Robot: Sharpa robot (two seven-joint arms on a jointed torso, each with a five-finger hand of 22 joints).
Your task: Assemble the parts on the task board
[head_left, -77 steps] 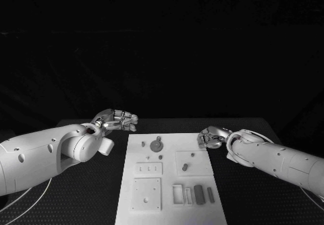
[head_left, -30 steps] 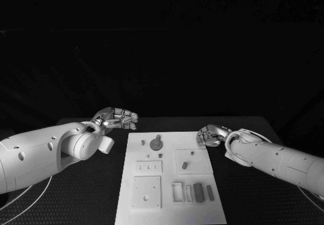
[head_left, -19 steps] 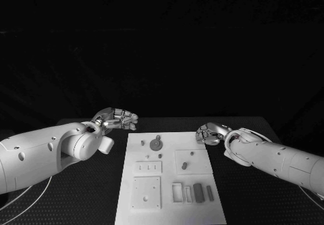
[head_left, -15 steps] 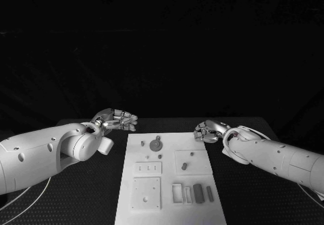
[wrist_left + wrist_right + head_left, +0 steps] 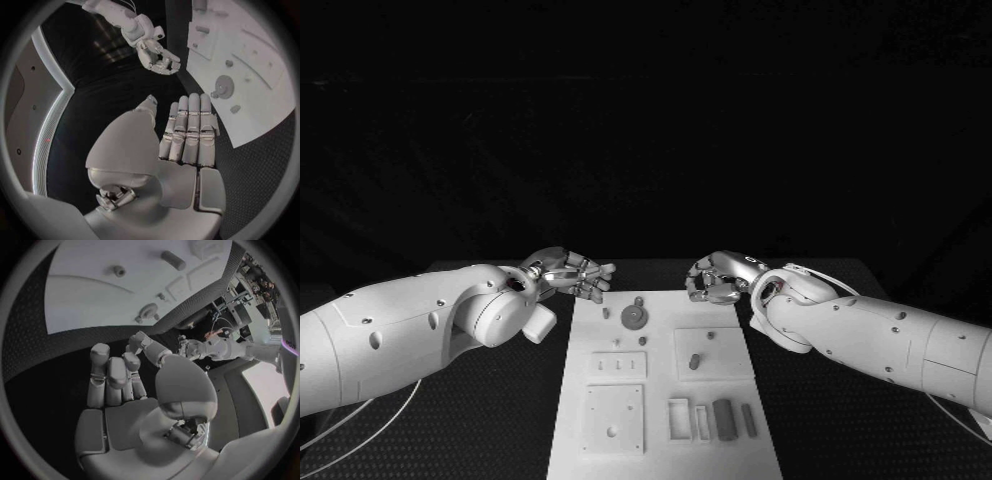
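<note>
Both white arms reach in low over the black table (image 5: 473, 420) and meet near the far end of the task board (image 5: 664, 445), the long white plate running down the middle. The left hand (image 5: 570, 275) hangs at about eleven o'clock from the board's centre, just off its far left corner, palm turned sideways and fingers (image 5: 187, 130) stretched out side by side with nothing in them; the left wrist view shows them straight and flat, thumb off to the side. The right hand (image 5: 717, 278) sits at about one o'clock, over the board's far right corner, its fingers (image 5: 109, 375) curled partway inward and holding nothing that I can see. The two hands are near each other but apart. On the board, a round grey part with a peg (image 5: 633, 317) lies near the far end between the hands, a small oval part (image 5: 694, 362) rests on a raised square block at mid-board, and a dark upright bar (image 5: 723, 416) stands at the near right beside a thinner bar (image 5: 749, 420). None is touched by either hand.
</note>
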